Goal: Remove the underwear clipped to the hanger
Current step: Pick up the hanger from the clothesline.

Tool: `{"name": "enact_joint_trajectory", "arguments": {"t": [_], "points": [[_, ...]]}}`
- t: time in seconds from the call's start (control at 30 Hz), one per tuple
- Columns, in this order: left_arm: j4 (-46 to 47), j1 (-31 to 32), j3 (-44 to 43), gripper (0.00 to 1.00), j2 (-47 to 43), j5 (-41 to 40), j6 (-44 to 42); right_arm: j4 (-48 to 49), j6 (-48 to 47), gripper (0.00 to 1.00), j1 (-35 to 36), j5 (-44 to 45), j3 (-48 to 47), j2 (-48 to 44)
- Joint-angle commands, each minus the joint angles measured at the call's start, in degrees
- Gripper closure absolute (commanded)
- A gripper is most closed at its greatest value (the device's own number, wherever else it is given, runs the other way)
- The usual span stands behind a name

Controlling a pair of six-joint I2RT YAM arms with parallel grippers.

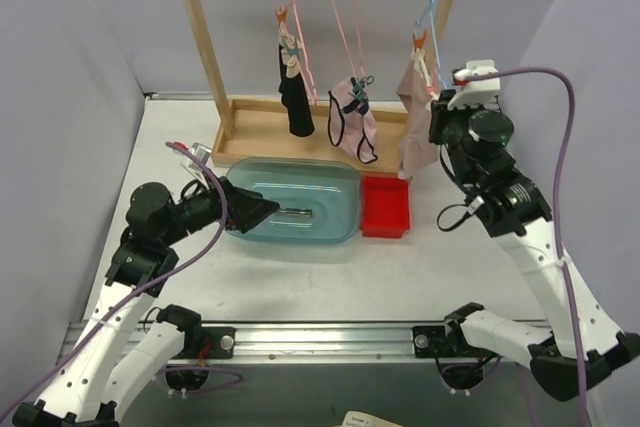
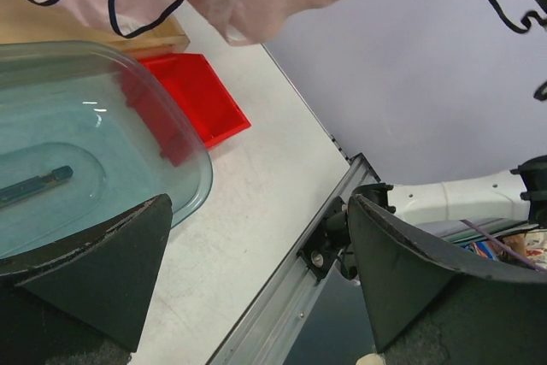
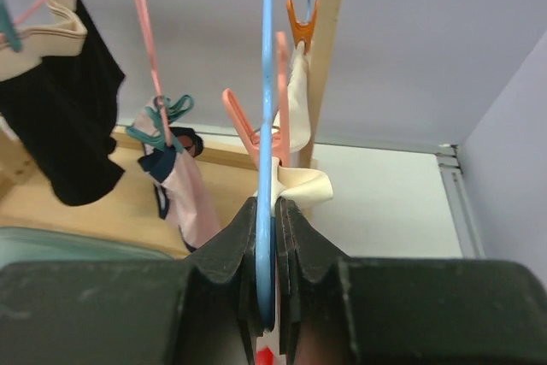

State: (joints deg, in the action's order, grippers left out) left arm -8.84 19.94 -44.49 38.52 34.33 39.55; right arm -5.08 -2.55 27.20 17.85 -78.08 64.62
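Observation:
Three underwear hang clipped to hangers on a wooden rack (image 1: 202, 42): a black one (image 1: 296, 99) on the left, a pale pink dark-trimmed one (image 1: 356, 125) in the middle, a pale pink one (image 1: 415, 129) on the right. My right gripper (image 1: 441, 115) is at the right one. In the right wrist view it (image 3: 272, 211) is shut on the cream waistband (image 3: 301, 185) bunched at its tips, with the blue hanger in front of its fingers. My left gripper (image 1: 262, 209) is open and empty over the teal bin (image 1: 338, 187); it also shows open in the left wrist view (image 2: 261, 203).
A red tray (image 1: 385, 209) sits right of the teal bin. The rack's wooden base (image 1: 262, 132) lies behind both. Orange (image 3: 301, 19) and salmon (image 3: 246, 126) clothespins clip the right underwear. Grey walls close in on both sides. A metal rail (image 1: 330, 339) runs along the near edge.

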Motion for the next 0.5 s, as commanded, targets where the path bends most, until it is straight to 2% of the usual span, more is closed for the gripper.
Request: {"name": "enact_joint_trajectory", "arguments": {"t": [0.0,0.23,0.3,0.47], "points": [[2.25,0.18,-1.39,0.06,0.76,-0.22,-1.05,1.91,4.03,1.00,0.66,-5.43,5.12,-9.74],[2.51,0.18,-0.95,0.06,1.29,-0.66,-1.76,1.65,9.22,1.00,0.66,-14.49,12.07,-22.50],[2.51,0.18,-0.86,0.06,1.55,-0.84,-2.02,1.92,8.09,1.00,0.66,-14.07,13.57,-24.01],[3.65,0.18,-0.33,0.06,3.05,-0.31,-1.76,2.00,4.13,1.00,0.66,-11.44,13.05,-18.23]]}}
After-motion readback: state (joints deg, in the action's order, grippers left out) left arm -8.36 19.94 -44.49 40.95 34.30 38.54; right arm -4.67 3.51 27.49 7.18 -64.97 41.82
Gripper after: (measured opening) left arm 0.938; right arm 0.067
